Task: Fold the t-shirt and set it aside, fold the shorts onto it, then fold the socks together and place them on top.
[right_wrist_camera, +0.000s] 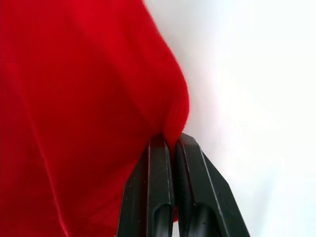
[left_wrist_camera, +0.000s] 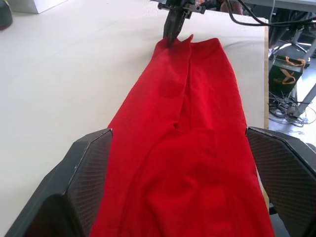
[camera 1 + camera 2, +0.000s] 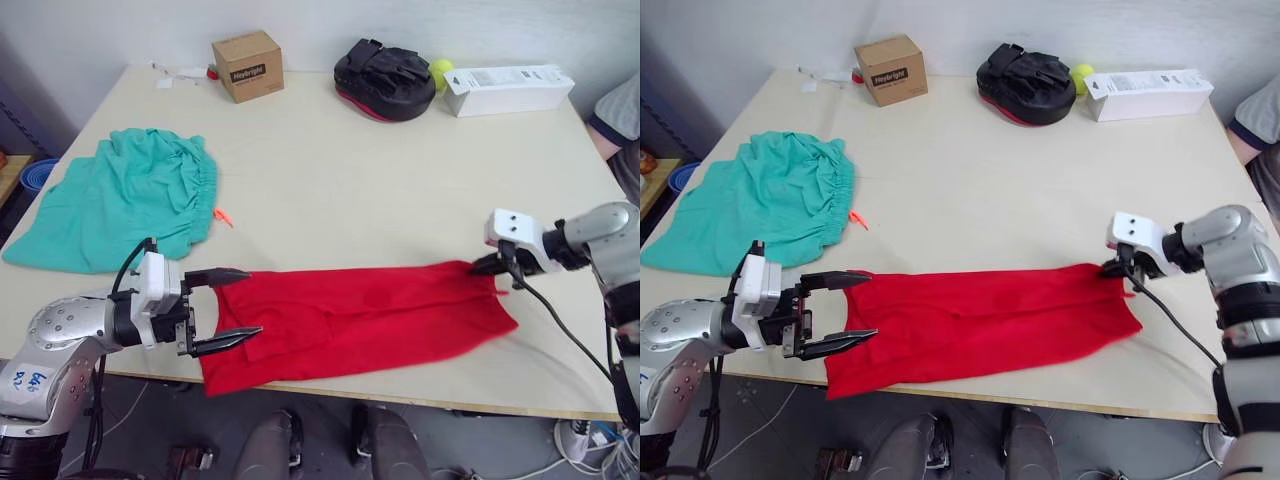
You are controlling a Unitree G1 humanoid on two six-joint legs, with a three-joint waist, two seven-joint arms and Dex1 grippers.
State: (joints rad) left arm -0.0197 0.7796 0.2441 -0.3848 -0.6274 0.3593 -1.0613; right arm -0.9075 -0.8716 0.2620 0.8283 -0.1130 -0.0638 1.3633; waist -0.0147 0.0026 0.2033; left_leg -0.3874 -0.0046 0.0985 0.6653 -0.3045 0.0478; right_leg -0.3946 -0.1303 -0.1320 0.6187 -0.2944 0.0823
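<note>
The red t-shirt (image 3: 360,322) lies as a long folded strip along the table's near edge. My left gripper (image 3: 228,310) stands open at its left end, one finger on each side of the cloth. My right gripper (image 3: 490,265) is shut on the t-shirt's right end, pinching a fold of red fabric (image 1: 173,118). In the left wrist view the t-shirt (image 2: 192,148) runs away from my open fingers (image 2: 84,173) toward the right gripper (image 2: 173,29). The teal-green shorts (image 3: 130,200) lie spread at the left of the table, an orange drawstring (image 3: 223,214) poking out. The socks are out of view.
At the table's (image 3: 350,170) far edge stand a cardboard box (image 3: 247,65), a black padded mitt (image 3: 385,80), a yellow-green ball (image 3: 441,69) and a long white box (image 3: 508,90). A person's sleeve (image 3: 618,110) shows at the right edge.
</note>
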